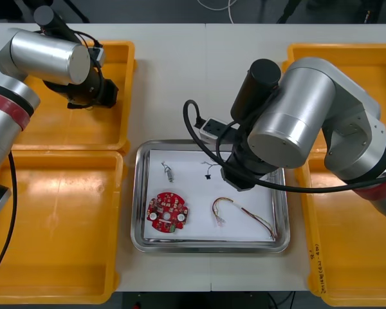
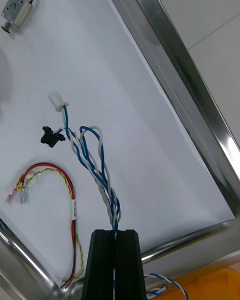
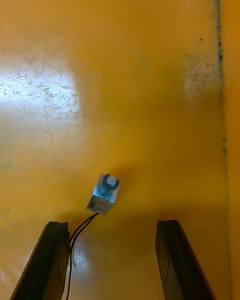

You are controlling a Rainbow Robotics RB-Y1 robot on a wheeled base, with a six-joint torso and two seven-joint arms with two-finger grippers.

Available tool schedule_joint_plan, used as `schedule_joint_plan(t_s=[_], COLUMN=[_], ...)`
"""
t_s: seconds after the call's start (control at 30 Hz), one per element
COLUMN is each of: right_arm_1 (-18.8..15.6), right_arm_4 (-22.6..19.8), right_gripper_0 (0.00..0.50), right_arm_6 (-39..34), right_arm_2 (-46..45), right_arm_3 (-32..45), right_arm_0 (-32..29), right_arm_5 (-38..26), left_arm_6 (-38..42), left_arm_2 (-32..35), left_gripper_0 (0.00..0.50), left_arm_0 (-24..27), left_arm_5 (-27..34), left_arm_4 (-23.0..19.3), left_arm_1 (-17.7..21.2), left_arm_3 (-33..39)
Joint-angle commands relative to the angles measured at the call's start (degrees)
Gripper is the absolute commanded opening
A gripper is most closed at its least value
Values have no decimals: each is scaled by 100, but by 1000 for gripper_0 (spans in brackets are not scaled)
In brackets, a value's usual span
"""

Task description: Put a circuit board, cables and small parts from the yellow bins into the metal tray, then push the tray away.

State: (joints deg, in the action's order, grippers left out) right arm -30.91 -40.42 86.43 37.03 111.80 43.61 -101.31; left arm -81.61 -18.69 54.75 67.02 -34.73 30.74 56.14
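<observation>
- The metal tray (image 1: 139, 193), lined white inside, is seen at the middle of the counter (image 1: 180, 77), between the yellow bins.
- The right end effector (image 2: 115, 234) is held over the tray's right part. Its fingers are pressed narrow on the blue and white cable (image 2: 95, 170), which is pinched between them.
- The cable's free end, with a white plug, is stretched out over the tray's lining. A small black piece (image 2: 51, 135) is seen just beside the plug.
- The circuit board (image 1: 168, 213) is laid in the tray's near left part.
- The red and yellow cable (image 1: 241, 215) is laid in the tray's near right part, apart from the board.
- A small metal part (image 1: 169, 172) is seen in the tray's far left part.
- The left end effector (image 3: 112, 230) is held left of the tray, over the far left bin (image 1: 109, 129), its fingers spread wide with nothing gripped.
- A second small metal part (image 3: 104, 194) is seen on that bin's floor just ahead of the spread fingers, with thin black wires running beside one finger.
</observation>
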Motion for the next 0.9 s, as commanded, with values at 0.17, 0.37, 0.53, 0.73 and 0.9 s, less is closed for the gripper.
schedule_joint_plan(t_s=[0.17,0.37,0.53,0.73,0.9], right_arm_1=[217,208,182,182,182], right_arm_4=[95,324,342,456,535], right_gripper_0=[0,0,0,0,0], right_arm_6=[357,445,515,594,621], right_arm_2=[270,489,489,498,498], right_arm_3=[-387,-519,-730,-853,-905], right_arm_0=[262,253,227,130,69], right_arm_5=[498,630,788,999,1131], left_arm_6=[-865,-891,-891,-926,-988], left_arm_2=[-82,-82,-82,-21,208], left_gripper_0=[500,500,500,500,500], left_arm_0=[353,353,353,388,484], left_arm_5=[-189,-242,-242,-31,399], left_arm_4=[-25,-25,-25,-34,-52], left_arm_1=[-94,-94,-94,-42,-15], left_arm_3=[-94,-121,-121,-121,-33])
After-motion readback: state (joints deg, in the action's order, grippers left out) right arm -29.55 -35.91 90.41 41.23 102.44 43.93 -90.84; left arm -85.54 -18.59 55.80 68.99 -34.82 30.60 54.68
